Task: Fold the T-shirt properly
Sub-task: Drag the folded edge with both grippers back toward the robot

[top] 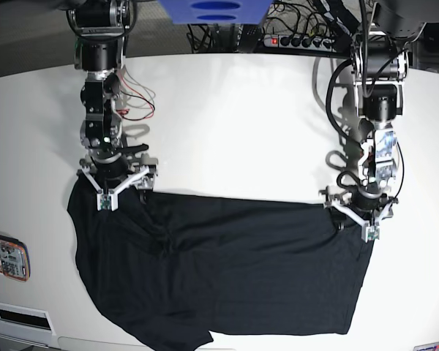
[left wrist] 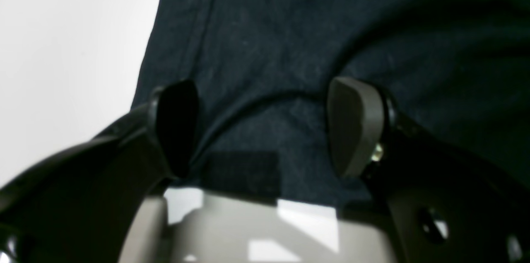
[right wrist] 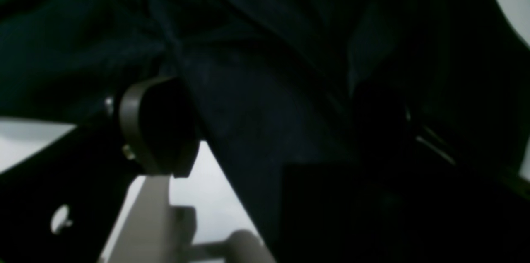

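Note:
The black T-shirt (top: 227, 270) lies spread on the white table (top: 234, 124), reaching the front edge. My left gripper (top: 358, 219) is down at the shirt's upper right corner. In the left wrist view it (left wrist: 265, 130) is open, with both pads wide apart over the cloth (left wrist: 290, 47), close to the cloth's edge. My right gripper (top: 113, 191) is down at the shirt's upper left corner. In the right wrist view it (right wrist: 269, 130) is open, and dark cloth (right wrist: 248, 89) runs between its fingers. The right finger is lost in shadow.
A flat orange-edged object (top: 4, 256) lies at the table's left edge, with a white box (top: 18, 318) below it. Cables and a power strip (top: 307, 36) run along the back. Red wires (top: 135, 102) hang by the right arm.

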{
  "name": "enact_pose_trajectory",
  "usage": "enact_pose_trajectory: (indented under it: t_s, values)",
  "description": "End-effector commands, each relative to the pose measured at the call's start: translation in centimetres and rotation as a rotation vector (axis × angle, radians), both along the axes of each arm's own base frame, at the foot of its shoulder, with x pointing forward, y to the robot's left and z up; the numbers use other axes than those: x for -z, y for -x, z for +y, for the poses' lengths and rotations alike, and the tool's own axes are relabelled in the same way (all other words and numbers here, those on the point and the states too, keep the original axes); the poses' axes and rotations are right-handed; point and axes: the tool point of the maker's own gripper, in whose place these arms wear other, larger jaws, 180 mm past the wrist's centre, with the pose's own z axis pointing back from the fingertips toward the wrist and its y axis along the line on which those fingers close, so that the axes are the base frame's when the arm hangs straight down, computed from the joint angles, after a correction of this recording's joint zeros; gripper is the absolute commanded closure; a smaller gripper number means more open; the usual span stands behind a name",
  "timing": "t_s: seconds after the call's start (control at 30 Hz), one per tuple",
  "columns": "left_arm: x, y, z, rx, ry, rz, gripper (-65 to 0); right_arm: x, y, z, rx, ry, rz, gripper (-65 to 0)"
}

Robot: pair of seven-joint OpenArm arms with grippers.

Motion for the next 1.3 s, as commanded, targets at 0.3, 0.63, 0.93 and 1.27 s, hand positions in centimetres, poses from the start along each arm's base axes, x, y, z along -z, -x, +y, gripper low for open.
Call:
enact_pose_trajectory:
  t_s: [0.3,0.63,0.93,1.27]
  values:
    - [3.6,9.0,-0.6,0.057,-0.084,0.400,-46.4,0.2,4.0,0.5,-0.074,-0.056,0.147,-59.6]
    - [1.1,13.9,-0.8,0.043,-0.099,0.409,-46.4,2.4,9.2,-1.6,-0.035,-0.108,0.258,-59.6]
    - [-1.2,18.5,1.1,0.003,-0.141,0.390,-46.4,1.4,12.6,-4.7,-0.021,-0.028,0.266,-59.6]
    - [-2.3,22.0,1.6,-0.001,-0.171,0.407,-46.4,1.0,18.2,-7.2,0.014,0.031,0.328,-59.6]
